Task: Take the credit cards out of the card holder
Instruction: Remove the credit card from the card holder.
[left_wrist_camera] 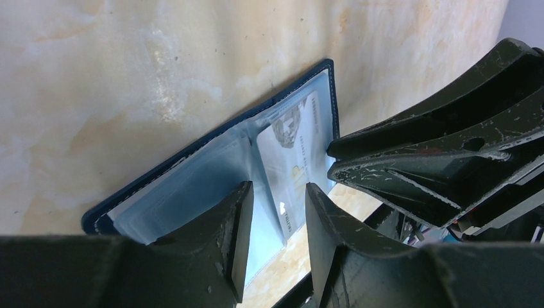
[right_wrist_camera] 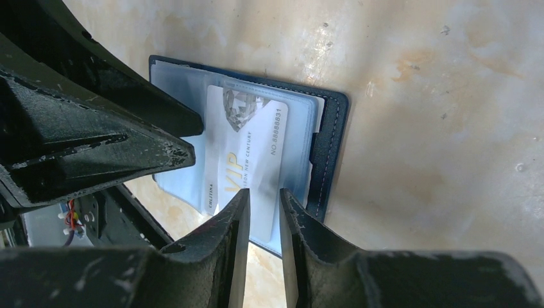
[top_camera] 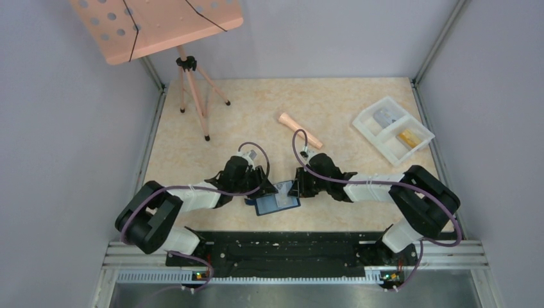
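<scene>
The navy card holder lies open on the table between both grippers. A pale silver credit card with gold lettering lies in its light-blue pocket. The card also shows in the left wrist view. My right gripper is open by a narrow gap, its fingertips standing over the card's near end. My left gripper is open wider, straddling the holder's middle fold, with nothing clamped. In the top view the left gripper and right gripper face each other closely over the holder.
A white two-compartment tray at the back right holds a grey-silver card and a tan-gold card. A peach wooden stick lies behind the grippers. A tripod stand stands at the back left. Metal rails border the table.
</scene>
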`<state>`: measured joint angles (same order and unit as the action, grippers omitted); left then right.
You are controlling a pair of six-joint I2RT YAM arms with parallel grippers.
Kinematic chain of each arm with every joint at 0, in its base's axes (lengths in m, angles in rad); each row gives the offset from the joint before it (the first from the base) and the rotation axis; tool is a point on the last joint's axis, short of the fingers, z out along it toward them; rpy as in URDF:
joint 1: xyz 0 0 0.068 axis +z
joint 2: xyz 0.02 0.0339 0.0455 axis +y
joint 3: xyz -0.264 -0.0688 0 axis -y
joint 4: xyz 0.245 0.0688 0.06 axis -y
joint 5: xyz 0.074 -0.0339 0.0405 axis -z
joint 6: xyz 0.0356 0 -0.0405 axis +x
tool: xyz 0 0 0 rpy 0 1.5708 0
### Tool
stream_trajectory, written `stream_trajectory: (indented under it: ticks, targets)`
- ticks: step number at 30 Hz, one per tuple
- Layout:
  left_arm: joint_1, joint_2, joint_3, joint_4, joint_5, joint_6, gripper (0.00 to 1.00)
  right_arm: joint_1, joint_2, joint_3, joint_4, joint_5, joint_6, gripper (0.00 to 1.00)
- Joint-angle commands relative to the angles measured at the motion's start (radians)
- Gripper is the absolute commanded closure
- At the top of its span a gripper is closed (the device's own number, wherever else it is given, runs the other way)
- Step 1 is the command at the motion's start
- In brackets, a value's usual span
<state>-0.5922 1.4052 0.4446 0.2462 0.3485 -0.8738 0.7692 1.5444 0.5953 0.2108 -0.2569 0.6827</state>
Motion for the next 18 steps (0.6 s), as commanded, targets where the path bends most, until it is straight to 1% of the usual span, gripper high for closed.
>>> stream_trajectory:
  ticks: [1, 7, 14, 16, 18]
  targets:
    - [-0.012, 0.041, -0.003, 0.054, 0.011, -0.008, 0.58, -0.005, 0.015, -0.019, 0.024, -0.005, 0.002, 0.76]
    - [-0.019, 0.053, 0.0, 0.06, 0.012, -0.011, 0.59, -0.005, 0.014, -0.024, 0.029, -0.007, 0.003, 0.77]
    - [-0.025, 0.09, 0.004, 0.092, 0.038, -0.026, 0.64, -0.006, 0.013, -0.028, 0.035, -0.007, 0.006, 0.77]
    - [-0.027, 0.093, 0.003, 0.099, 0.043, -0.031, 0.67, -0.005, 0.015, -0.029, 0.034, -0.006, 0.006, 0.77]
    - [-0.027, 0.091, 0.002, 0.1, 0.045, -0.031, 0.74, -0.005, 0.013, -0.03, 0.032, -0.003, 0.007, 0.77]
